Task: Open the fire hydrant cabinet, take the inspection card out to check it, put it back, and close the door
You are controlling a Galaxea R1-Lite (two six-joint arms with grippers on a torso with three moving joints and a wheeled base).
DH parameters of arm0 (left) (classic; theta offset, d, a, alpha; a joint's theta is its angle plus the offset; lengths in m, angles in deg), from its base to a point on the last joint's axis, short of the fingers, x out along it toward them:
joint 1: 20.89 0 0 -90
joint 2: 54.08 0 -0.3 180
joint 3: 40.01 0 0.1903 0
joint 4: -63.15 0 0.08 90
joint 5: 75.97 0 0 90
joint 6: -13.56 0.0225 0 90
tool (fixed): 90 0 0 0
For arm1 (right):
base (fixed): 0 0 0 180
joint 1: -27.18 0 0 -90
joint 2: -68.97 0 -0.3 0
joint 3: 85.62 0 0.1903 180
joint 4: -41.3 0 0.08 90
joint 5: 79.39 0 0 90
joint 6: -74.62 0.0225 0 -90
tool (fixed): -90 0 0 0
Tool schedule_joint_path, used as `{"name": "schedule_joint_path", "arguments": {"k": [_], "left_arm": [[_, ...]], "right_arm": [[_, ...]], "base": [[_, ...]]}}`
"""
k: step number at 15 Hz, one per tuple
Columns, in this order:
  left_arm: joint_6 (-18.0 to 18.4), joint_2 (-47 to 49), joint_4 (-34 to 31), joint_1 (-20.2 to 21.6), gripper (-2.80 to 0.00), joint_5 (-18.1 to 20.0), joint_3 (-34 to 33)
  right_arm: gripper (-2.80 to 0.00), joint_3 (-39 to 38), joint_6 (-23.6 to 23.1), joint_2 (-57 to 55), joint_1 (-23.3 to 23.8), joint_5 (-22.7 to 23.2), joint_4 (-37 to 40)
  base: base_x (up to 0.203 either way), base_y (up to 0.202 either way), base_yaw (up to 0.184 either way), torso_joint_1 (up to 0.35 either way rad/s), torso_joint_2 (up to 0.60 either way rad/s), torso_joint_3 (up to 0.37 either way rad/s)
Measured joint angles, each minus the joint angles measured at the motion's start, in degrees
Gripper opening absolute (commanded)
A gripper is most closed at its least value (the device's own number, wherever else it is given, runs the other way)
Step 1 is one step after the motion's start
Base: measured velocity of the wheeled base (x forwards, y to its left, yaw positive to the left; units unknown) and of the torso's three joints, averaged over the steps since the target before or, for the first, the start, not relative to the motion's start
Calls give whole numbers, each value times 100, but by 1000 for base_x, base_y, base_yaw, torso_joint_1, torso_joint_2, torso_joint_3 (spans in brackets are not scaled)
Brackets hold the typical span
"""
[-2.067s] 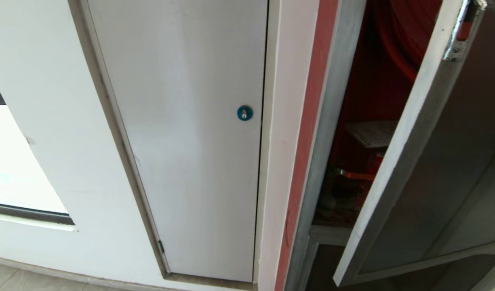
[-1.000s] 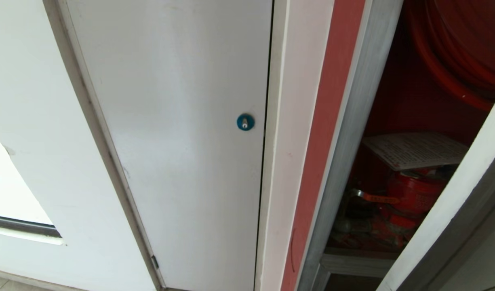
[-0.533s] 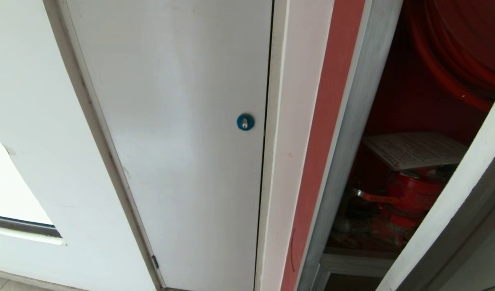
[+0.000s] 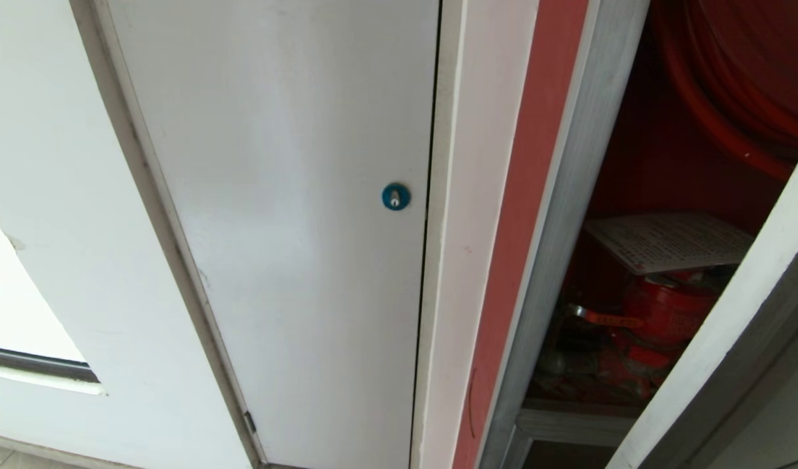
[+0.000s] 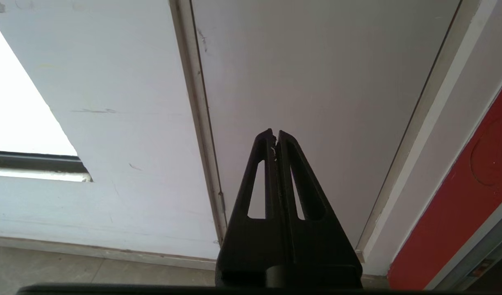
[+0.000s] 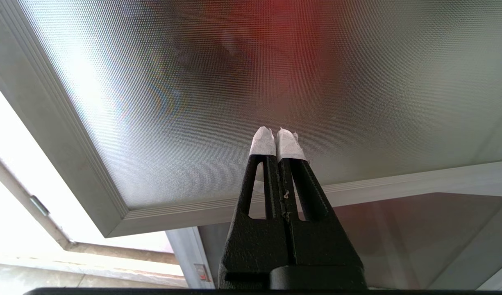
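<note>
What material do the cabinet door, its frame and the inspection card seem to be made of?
The door panel looks like tinted glass with a fine ribbed texture: light and a red blur show through it. Its frame seems brushed aluminium, silver and matte with straight grooves. The inspection card looks like white printed paper, lying flat on the red valve; whether a plastic sleeve covers it cannot be told.

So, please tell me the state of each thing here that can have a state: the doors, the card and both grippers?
fire hydrant cabinet: open, red interior showing.
door: swung open, edge toward the camera.
inspection card: inside the cabinet, lying above the red valve, not held.
white door: closed.
left gripper: shut, empty, facing the white door.
right gripper: shut, empty, before the glass of the door.
</note>
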State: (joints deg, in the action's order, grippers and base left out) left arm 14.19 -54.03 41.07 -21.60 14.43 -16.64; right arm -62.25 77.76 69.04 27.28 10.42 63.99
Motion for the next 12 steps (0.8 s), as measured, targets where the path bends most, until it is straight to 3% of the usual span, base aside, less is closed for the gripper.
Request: {"name": "schedule_joint_path", "arguments": {"k": [9, 12], "left_arm": [[1, 0, 0, 0, -280, 0, 0], [-2, 2, -2, 0, -280, -2, 0]], "right_arm": [[-280, 19, -112, 0, 0, 18, 2], [-280, 613, 106, -71, -9, 38, 225]], "base": [[0, 0, 0, 0, 0, 0], [0, 0, 0, 0, 0, 0]]}}
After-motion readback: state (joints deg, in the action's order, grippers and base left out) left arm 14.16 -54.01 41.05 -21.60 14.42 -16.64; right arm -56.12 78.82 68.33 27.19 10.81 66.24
